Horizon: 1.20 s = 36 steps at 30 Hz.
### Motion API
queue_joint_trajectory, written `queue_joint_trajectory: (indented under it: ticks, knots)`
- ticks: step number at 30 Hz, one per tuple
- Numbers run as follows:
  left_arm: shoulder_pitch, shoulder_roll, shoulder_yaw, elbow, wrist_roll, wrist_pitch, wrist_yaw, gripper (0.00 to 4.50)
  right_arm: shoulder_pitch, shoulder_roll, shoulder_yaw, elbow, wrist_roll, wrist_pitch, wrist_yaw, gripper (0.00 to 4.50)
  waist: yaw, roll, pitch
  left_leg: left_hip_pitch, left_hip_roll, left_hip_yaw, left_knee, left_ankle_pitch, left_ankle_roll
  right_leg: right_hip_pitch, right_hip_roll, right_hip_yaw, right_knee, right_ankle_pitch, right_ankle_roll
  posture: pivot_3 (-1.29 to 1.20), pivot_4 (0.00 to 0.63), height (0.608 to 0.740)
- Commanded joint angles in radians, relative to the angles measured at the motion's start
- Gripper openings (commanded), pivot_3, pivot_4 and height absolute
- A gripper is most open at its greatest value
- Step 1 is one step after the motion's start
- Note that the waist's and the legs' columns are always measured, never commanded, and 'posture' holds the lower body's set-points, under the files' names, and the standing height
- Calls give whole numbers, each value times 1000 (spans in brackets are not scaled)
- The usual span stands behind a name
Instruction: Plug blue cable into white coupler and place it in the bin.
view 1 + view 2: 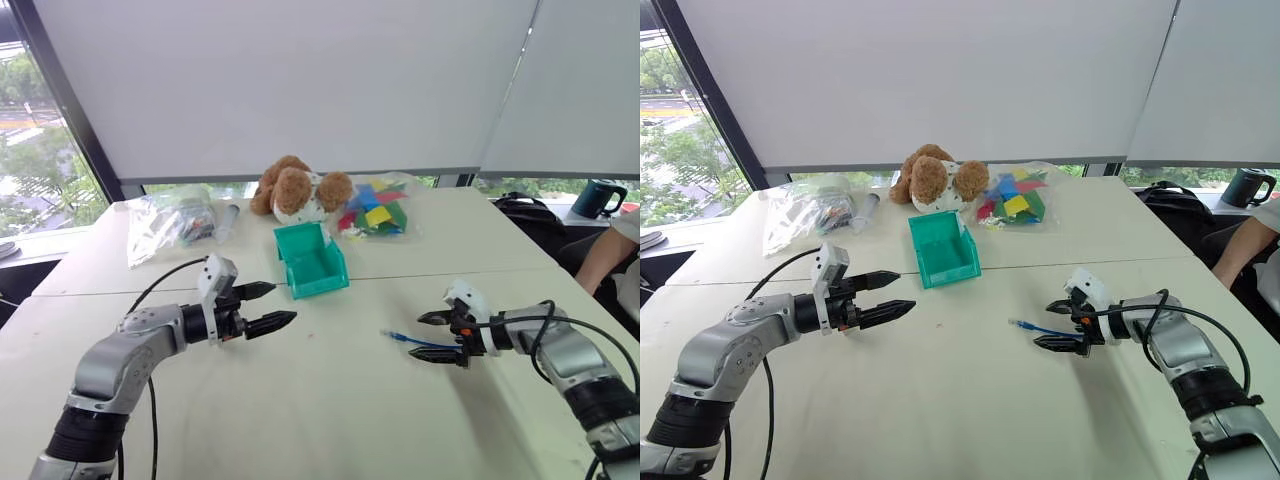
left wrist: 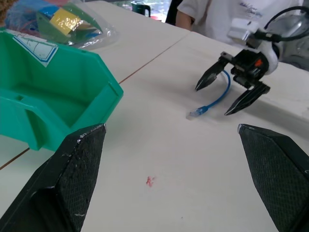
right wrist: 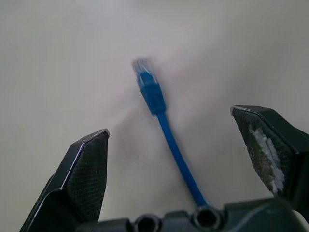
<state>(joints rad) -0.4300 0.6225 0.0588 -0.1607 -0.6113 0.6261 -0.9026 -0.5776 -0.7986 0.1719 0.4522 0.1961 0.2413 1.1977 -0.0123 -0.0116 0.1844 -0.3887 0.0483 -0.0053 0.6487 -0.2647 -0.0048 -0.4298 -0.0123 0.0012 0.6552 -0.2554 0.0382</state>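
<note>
At lower left of the head view our left gripper (image 1: 262, 308) hung over the table (image 1: 330, 400) with its jaws wide apart and nothing between them, pointing toward the centre. Just right of it and higher in the frame stood the bin (image 1: 312, 262), teal and open-topped, its cut-away front facing the cameras, with nothing we could make out inside. Behind it, along the upper middle, sat a stuffed toy (image 1: 298, 190), with clear bags (image 1: 172, 222) to the left of it and a bag of coloured blocks to its right. Moving right, the blue cable (image 1: 408, 340) lay flat on the table at centre right, its plug end pointing toward the middle of the frame. Our right gripper (image 1: 444, 337) stood over the cable's other end with its jaws spread wide, one finger on each side of the cord, not yet closed on it. We judged the step in hand to be the first pick of the cable. To do it well we would close on the cord just behind the plug, so that the plug stuck out free and stiff for the later insertion, and keep the fingertips low enough to catch so thin a cord without scraping the table. We could not find the white coupler in any view, so it had yet to be located.
</note>
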Motion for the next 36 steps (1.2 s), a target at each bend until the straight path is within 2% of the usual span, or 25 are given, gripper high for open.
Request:
queue_joint_trajectory:
  ticks: [1, 4, 11, 17, 22, 27, 31, 33, 36]
  knots:
    - [-2, 20, 27, -26, 0, -11, -4, 4500, -22, 9, 14, 68, -48, -51, 30, 4419, 0, 0, 0, 0, 0, 0, 0, 0, 0, 0, 0, 0, 0, 0, 0, 0, 150, 740]
    - [-3, 22, 31, -26, 0, -11, -2, 4500, -27, 18, 25, 102, -73, -76, 49, 3625, 0, 0, 0, 1, 0, 0, 0, 0, 0, 1, 0, 0, 0, 0, 0, 0, 150, 740]
    - [-5, 22, 37, -24, 3, -19, 2, 4500, -29, 17, 41, 100, -124, -145, 72, 112, 0, 0, 0, 2, 0, 0, 0, 0, 0, 2, 0, 0, 0, 0, 0, 0, 150, 740]
    - [-2, 24, 40, -17, 12, -27, 3, 4500, -15, -7, 58, -164, -99, -92, 156, 42, -1, 0, 0, 2, 0, -1, 0, 0, 0, 2, 0, 0, 0, 0, 0, 0, 150, 740]
    - [5, 25, 12, -16, 13, -23, -27, 4500, -81, 83, 145, -302, -114, -44, 190, 42, -6, 1, 0, 4, 0, -1, 0, 0, 0, 2, 0, 0, 2, 0, 0, 0, 150, 740]
    - [-4, 33, -47, -4, 55, -47, -71, 4500, -170, 231, 261, -166, -238, -114, 116, 42, -2, 1, 0, 4, 0, 0, 1, 0, 0, 2, 0, 0, 4, 0, 0, 0, 150, 740]
    - [-6, 37, -86, -3, 89, -76, -101, 4500, -223, 280, 329, -24, -354, -220, 41, 42, 1, 0, 0, 2, 0, 0, 1, 0, -1, 1, -1, 0, 3, 0, 0, 0, 150, 740]
    - [2, 47, -127, 5, 130, -111, -133, 4500, -231, 298, 327, -10, -356, -239, 30, 42, -1, 0, 0, 3, 0, 0, 2, 0, -1, 2, -1, 1, 3, 0, 0, 0, 150, 740]
    - [11, 46, -155, 24, 149, -135, -171, 4500, -215, 275, 307, -63, -340, -224, 61, 902, -1, 0, 0, 4, 0, 0, 1, 0, -1, 3, 0, 1, 4, 0, 0, 0, 150, 740]
